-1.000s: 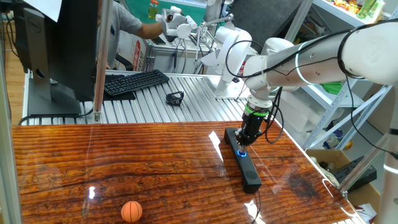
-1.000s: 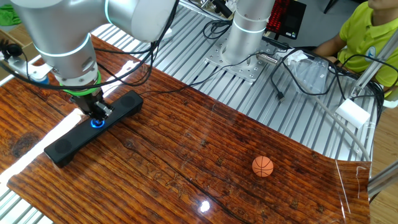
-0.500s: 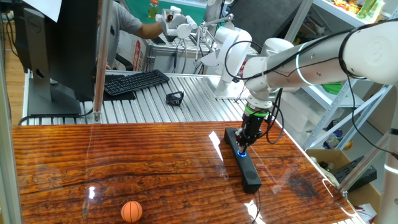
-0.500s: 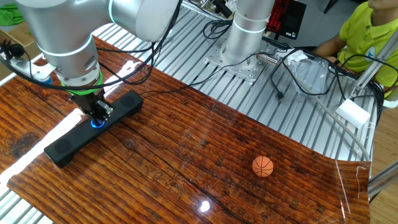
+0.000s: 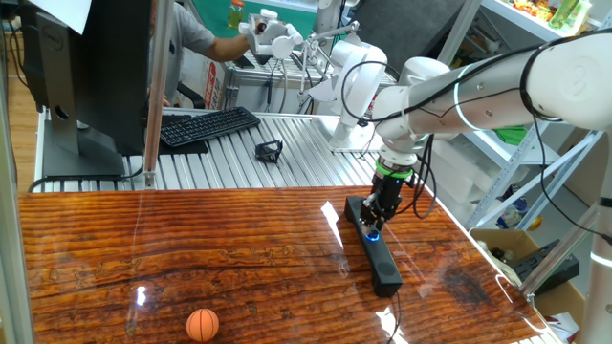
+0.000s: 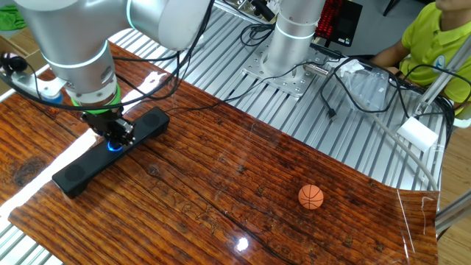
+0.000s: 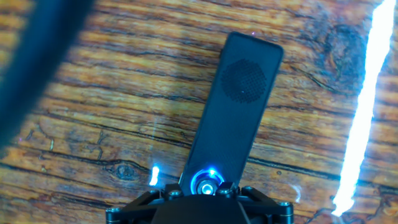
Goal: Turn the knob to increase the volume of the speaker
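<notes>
The long black bar speaker (image 5: pixel 382 263) lies on the wooden table at the right; it also shows in the other fixed view (image 6: pixel 77 171) and in the hand view (image 7: pixel 233 118). Its knob (image 7: pixel 208 182) glows with a blue ring near the middle of the bar (image 5: pixel 371 232) (image 6: pixel 112 145). My gripper (image 5: pixel 375 222) points straight down onto the knob, shut on it, with a fingertip on each side. It shows the same way in the other fixed view (image 6: pixel 115 137) and at the bottom edge of the hand view (image 7: pixel 208 190).
An orange mini basketball (image 5: pixel 202 324) (image 6: pixel 310 196) lies on the table away from the speaker. A black keyboard (image 5: pixel 208 125), a small black clip (image 5: pixel 269 150) and a monitor (image 5: pixel 96 67) stand on the metal bench behind. A person (image 6: pixel 434 44) sits beyond the cables.
My gripper stays on the knob and has twisted slightly about its vertical axis. The speaker and the ball have not moved.
</notes>
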`<action>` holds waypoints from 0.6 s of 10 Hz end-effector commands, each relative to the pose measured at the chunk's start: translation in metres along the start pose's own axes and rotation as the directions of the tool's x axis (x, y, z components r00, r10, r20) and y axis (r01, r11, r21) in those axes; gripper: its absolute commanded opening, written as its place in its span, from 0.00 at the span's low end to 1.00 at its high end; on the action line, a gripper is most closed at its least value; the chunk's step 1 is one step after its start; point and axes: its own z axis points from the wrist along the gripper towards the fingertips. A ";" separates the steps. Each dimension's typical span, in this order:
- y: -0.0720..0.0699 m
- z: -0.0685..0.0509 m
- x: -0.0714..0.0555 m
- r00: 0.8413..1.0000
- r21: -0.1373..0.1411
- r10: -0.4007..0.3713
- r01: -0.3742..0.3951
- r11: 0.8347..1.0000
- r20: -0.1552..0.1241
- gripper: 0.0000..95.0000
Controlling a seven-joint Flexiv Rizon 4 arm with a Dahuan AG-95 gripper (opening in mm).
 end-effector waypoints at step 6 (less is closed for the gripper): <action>0.002 0.000 -0.001 0.999 0.020 -0.050 0.050 0.999 -0.007 0.40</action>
